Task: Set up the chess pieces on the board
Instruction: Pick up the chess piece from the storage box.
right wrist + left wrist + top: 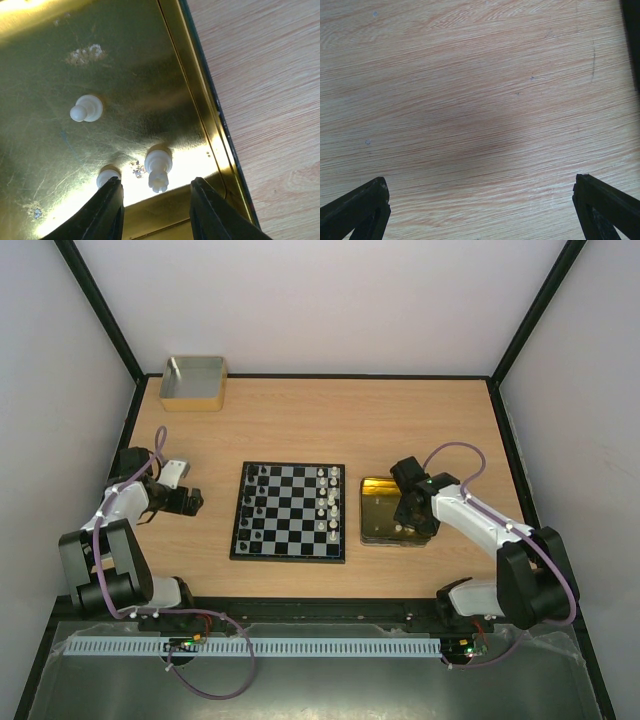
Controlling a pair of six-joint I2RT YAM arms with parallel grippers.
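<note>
**Mia:** Where is the board?

**Tom:** The board (288,512) lies flat in the middle of the wooden table (300,430). It is square, with black and pale grey checks. Tiny black pieces (255,502) stand along its left side and tiny white pieces (326,502) along its right side.

**Mia:** Are there more?

**Tom:** Yes, three small white ones sit in the shiny gold tin (372,486), just right of the board. In the right wrist view, a round-topped piece (86,108) is at middle left. A notched piece (158,170) is lower down, and a third piece (107,176) peeks out beside a finger.

**Mia:** And the right gripper?

**Tom:** The right gripper (157,210) hangs over the tin. Its dark fingers are partly apart and clamp nothing. The notched piece sits just ahead of the gap.

**Mia:** The left gripper?

**Tom:** The left gripper (480,210) is spread wide over bare, streaky wood, left of the board.
</note>
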